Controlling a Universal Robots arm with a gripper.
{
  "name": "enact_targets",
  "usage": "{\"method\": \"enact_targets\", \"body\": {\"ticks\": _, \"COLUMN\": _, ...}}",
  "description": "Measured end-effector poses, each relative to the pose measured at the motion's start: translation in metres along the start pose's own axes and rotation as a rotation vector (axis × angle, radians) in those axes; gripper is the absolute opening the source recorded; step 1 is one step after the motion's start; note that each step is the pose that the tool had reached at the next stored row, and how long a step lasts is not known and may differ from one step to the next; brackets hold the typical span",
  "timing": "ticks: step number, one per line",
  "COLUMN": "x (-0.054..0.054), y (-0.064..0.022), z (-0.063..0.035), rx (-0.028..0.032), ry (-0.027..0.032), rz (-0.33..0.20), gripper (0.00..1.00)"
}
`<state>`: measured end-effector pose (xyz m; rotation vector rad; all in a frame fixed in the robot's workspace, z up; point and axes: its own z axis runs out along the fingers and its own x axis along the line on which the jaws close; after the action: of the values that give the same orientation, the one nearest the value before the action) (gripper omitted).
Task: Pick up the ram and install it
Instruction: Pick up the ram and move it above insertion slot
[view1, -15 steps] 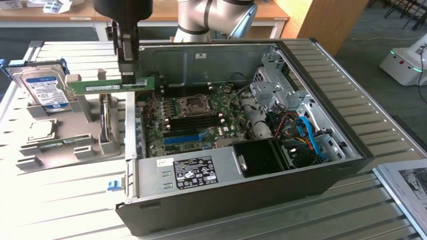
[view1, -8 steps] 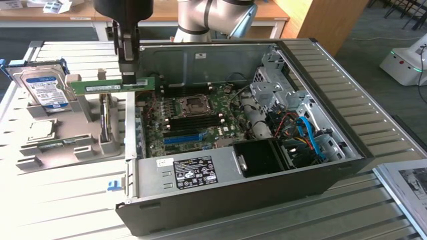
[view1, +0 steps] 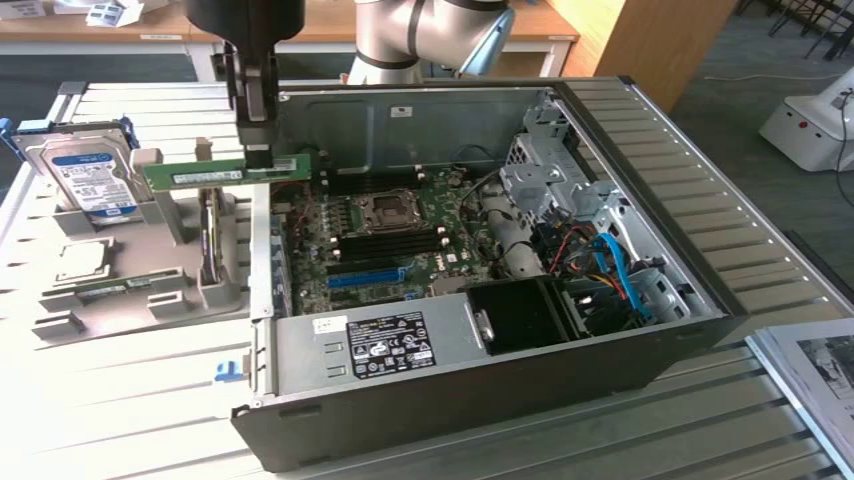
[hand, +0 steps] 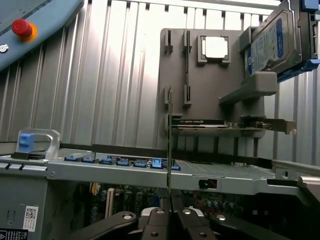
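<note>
The arm (view1: 414, 30) reaches in from behind the open computer case (view1: 534, 330). Its dark gripper (view1: 258, 165) hangs straight down, fingers pointing at the table, over the case wall that faces the grey holder (view1: 160, 290).

The jaws are drawn in narrow and clamp the ram (view1: 220, 173) from both flat faces. The grip sits towards the end of the ram that is nearer the case interior, so most of the green strip sticks out sideways past the fingers, away from the case. The ram is held level with its long edge horizontal, lifted clear of the case and touching nothing but the fingers.

In the wrist view the ram (hand: 170, 145) is seen edge-on as a thin upright line rising from between the closed fingertips of the gripper (hand: 170, 217), with the case rim (hand: 150, 170) crossing behind it and part of the motherboard (hand: 130, 197) showing inside the case.

Beyond the case rim stands the holder (hand: 215, 85), which carries a hard drive (hand: 270, 42), a processor chip (hand: 216, 47) and a graphics card (hand: 225, 124). The motherboard (view1: 387, 240) lies exposed on the case floor.
</note>
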<state>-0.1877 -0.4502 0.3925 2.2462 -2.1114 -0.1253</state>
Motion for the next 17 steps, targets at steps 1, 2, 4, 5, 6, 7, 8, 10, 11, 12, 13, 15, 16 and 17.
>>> {"method": "enact_targets", "body": {"ticks": 1, "x": 0.000, "y": 0.0016, "z": 0.0002, "rx": 0.0084, "ry": 0.0005, "rz": -0.001, "gripper": 0.12}}
{"method": "enact_targets", "body": {"ticks": 2, "x": 0.000, "y": 0.0010, "z": 0.0001, "rx": 0.0087, "ry": 0.0006, "rz": -0.001, "gripper": 0.12}}
{"method": "enact_targets", "body": {"ticks": 4, "x": 0.000, "y": -0.0019, "z": -0.0002, "rx": 0.0087, "ry": 0.0006, "rz": -0.001, "gripper": 0.12}}
{"method": "enact_targets", "body": {"ticks": 5, "x": 0.000, "y": -0.0037, "z": -0.0004, "rx": 0.0086, "ry": 0.0006, "rz": -0.001, "gripper": 0.12}}
{"method": "enact_targets", "body": {"ticks": 6, "x": 0.000, "y": -0.0056, "z": -0.0006, "rx": 0.0086, "ry": 0.0006, "rz": -0.001, "gripper": 0.12}}
{"method": "enact_targets", "body": {"ticks": 7, "x": 0.001, "y": -0.0076, "z": -0.0007, "rx": 0.0087, "ry": 0.0006, "rz": -0.001, "gripper": 0.12}}
{"method": "enact_targets", "body": {"ticks": 8, "x": 0.001, "y": -0.0096, "z": -0.0009, "rx": 0.0087, "ry": 0.0006, "rz": -0.001, "gripper": 0.12}}
{"method": "enact_targets", "body": {"ticks": 10, "x": 0.001, "y": -0.0138, "z": -0.0013, "rx": 0.0088, "ry": 0.0005, "rz": -0.001, "gripper": 0.12}}
{"method": "enact_targets", "body": {"ticks": 11, "x": 0.001, "y": -0.0159, "z": -0.0015, "rx": 0.0087, "ry": 0.0006, "rz": -0.001, "gripper": 0.12}}
{"method": "enact_targets", "body": {"ticks": 12, "x": 0.001, "y": -0.0181, "z": -0.0018, "rx": 0.0087, "ry": 0.0006, "rz": -0.001, "gripper": 0.12}}
{"method": "enact_targets", "body": {"ticks": 13, "x": 0.001, "y": -0.0205, "z": -0.0020, "rx": 0.0087, "ry": 0.0006, "rz": -0.001, "gripper": 0.12}}
{"method": "enact_targets", "body": {"ticks": 15, "x": 0.002, "y": -0.0256, "z": -0.0025, "rx": 0.0087, "ry": 0.0005, "rz": -0.001, "gripper": 0.12}}
{"method": "enact_targets", "body": {"ticks": 16, "x": 0.002, "y": -0.0284, "z": -0.0027, "rx": 0.0088, "ry": 0.0005, "rz": -0.001, "gripper": 0.12}}
{"method": "enact_targets", "body": {"ticks": 17, "x": 0.002, "y": -0.0311, "z": -0.0030, "rx": 0.0087, "ry": 0.0006, "rz": -0.001, "gripper": 0.12}}
